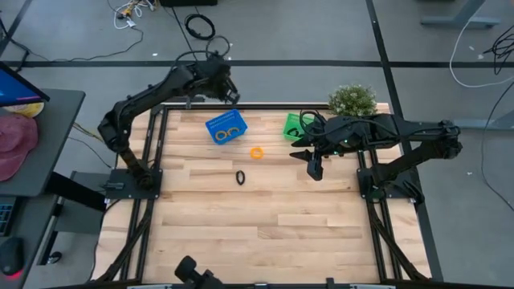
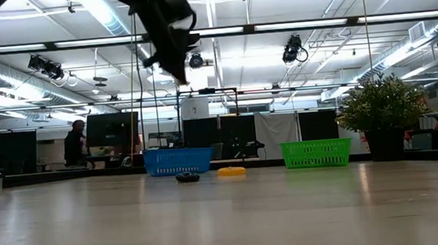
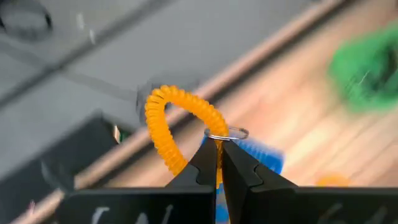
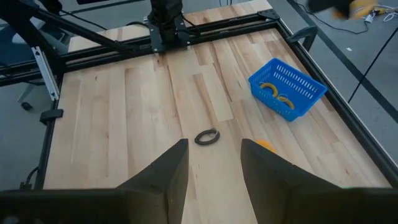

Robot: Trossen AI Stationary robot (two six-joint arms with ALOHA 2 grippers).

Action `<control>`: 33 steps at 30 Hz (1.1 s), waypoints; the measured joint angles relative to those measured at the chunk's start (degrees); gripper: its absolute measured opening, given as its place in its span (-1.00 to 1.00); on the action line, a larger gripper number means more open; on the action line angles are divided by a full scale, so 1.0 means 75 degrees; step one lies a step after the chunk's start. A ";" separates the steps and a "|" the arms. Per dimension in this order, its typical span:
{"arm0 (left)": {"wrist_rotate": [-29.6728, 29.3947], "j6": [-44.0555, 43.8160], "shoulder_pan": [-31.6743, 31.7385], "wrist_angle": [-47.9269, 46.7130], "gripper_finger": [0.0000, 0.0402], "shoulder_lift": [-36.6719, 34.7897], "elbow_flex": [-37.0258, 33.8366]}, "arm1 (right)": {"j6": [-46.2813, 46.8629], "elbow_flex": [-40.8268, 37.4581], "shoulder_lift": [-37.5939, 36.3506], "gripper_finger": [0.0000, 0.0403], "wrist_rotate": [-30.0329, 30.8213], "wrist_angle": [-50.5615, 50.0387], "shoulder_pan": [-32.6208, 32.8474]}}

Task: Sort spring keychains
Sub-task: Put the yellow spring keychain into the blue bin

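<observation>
Left gripper [image 3: 219, 163]: jaws clamped on orange spring keychain [image 3: 177, 124], raised near blue basket [image 1: 226, 128] | right gripper [image 4: 214, 163]: jaws apart over counter [image 1: 265, 217] | risk: thin pinch, slip outside basket.

My work surface is a light wooden table [image 1: 265, 217] of butcher-block planks, framed by dark rails. Near its far edge sits a blue basket [image 1: 226, 128] with orange coils inside, and to its right a green basket [image 1: 294, 126]. A potted plant [image 1: 352, 100] stands at the far right corner. On the bare wood lie an orange spring keychain [image 1: 256, 152] just in front of the baskets and a black spring keychain [image 1: 240, 177] a little nearer
</observation>
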 joint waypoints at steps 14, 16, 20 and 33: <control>0.1320 -0.0121 0.0142 0.0774 -0.97 0.0212 -0.2561 | -0.0002 0.0000 0.0000 -0.25 -0.0001 -0.0003 0.0000; 0.1433 -0.0002 0.0170 0.0920 -0.97 0.0210 -0.2766 | -0.0003 0.0000 0.0000 -0.25 -0.0001 -0.0003 0.0000; 0.1797 0.0246 0.0170 0.1214 -0.97 0.0238 -0.3041 | -0.0003 0.0000 -0.0003 -0.25 -0.0001 -0.0003 0.0000; 0.1989 0.0576 0.0185 0.1272 -0.96 0.1321 -0.3042 | 0.0081 0.0000 -0.0003 -0.25 -0.0004 0.0115 -0.0026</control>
